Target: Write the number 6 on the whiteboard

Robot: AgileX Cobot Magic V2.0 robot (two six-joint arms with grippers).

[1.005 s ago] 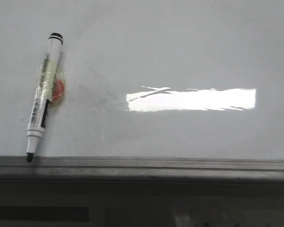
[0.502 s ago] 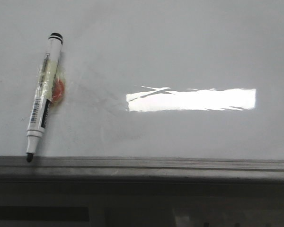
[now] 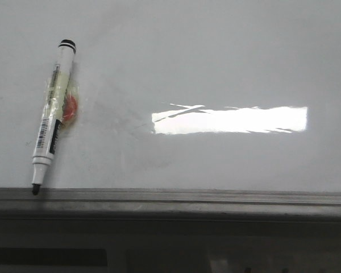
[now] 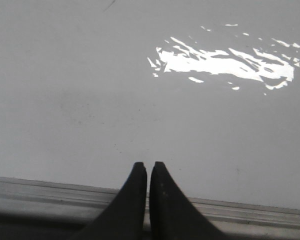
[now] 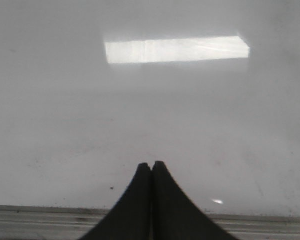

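Waiting to start | glossy white-grey whiteboard (image 3: 216, 62) is carrying no number 6 | left gripper (image 4: 148, 165) and right gripper (image 5: 151, 164) are hanging closed, empty | white black-tipped marker (image 3: 52, 122) is lying left (grasp mid-barrel, tip clear).

The whiteboard (image 3: 216, 57) fills most of the front view, glossy and white-grey. On its left part lies a marker (image 3: 51, 122), white-barrelled with a barcode label. It is uncapped and slightly slanted, with its black-banded end towards the far side. Its black tip (image 3: 35, 190) sits at the grey metal rim (image 3: 187, 199) along the board's near edge. Clear tape (image 3: 57, 94) wraps the barrel, and a small orange-red blob (image 3: 71, 109) sits against the barrel's right side. A bright rectangular glare (image 3: 230, 120) lies well apart to the marker's right, with faint smudges (image 3: 131, 122) between them. No pincer gives a reference here.
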